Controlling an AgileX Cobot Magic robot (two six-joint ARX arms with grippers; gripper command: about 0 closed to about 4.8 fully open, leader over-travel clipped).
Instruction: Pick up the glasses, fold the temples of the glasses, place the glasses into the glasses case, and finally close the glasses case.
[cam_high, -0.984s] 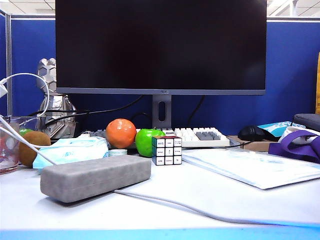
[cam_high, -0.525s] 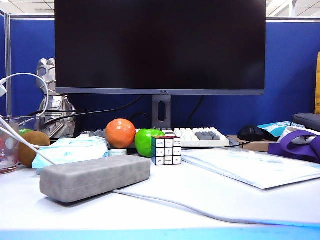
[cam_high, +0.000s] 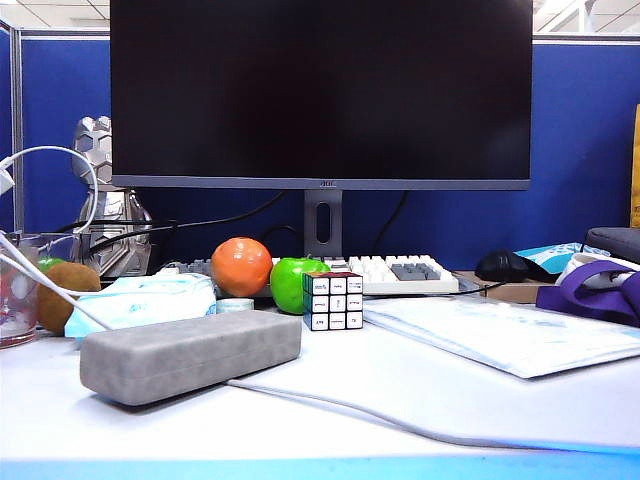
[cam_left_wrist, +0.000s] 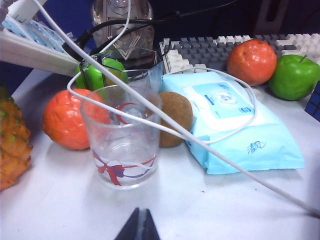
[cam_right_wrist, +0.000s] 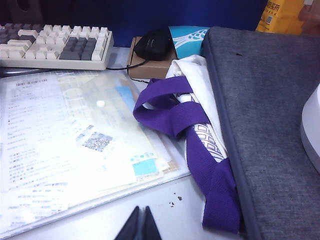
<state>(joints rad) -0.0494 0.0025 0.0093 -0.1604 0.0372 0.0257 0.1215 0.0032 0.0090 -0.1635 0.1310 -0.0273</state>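
Now nothing on the table has shifted since a second ago: the case (cam_high: 190, 356) sits lid down at about eight o'clock from the cube (cam_high: 333, 301), in front of the tissue packet (cam_high: 145, 299), a cable (cam_high: 400, 420) running past its near side. Glasses aren't visible. Left gripper (cam_left_wrist: 139, 225), jaws together and empty, hangs just short of the glass (cam_left_wrist: 121, 137). Right gripper (cam_right_wrist: 140, 224), also pinched closed, hovers by the plastic folder (cam_right_wrist: 75, 145) and purple strap (cam_right_wrist: 200, 155).
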